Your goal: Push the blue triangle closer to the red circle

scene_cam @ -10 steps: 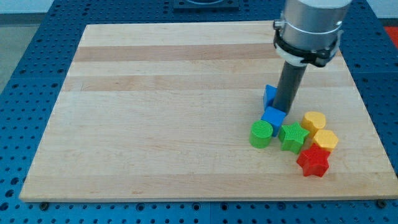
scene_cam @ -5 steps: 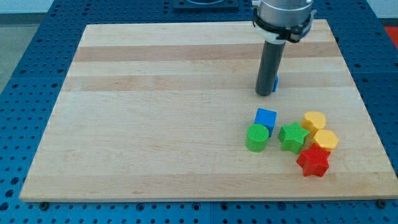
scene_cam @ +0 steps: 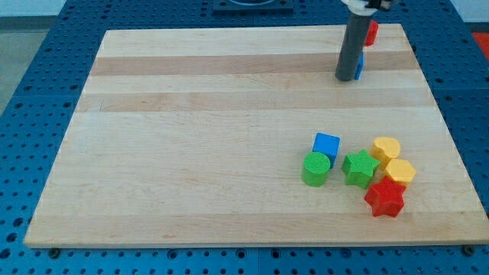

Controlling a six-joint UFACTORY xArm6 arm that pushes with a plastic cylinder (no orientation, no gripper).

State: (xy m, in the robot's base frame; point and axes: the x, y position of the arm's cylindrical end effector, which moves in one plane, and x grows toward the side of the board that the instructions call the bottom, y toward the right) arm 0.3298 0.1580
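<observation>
My tip (scene_cam: 346, 79), a bare rod with no fingers, touches the blue triangle (scene_cam: 358, 67) near the counter's (scene_cam: 191, 114) top right, red circle (scene_cam: 371, 32) just beyond; light, rigid, likely slides easily: push its flat side

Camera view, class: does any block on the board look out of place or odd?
Nothing looks damaged or toppled. Two blocks sit apart from the cluster near the view's bottom right: a blue block, mostly hidden behind my tip, and a red block near the board's top edge.

1 raised view looks down across board (scene_cam: 191, 153)
</observation>
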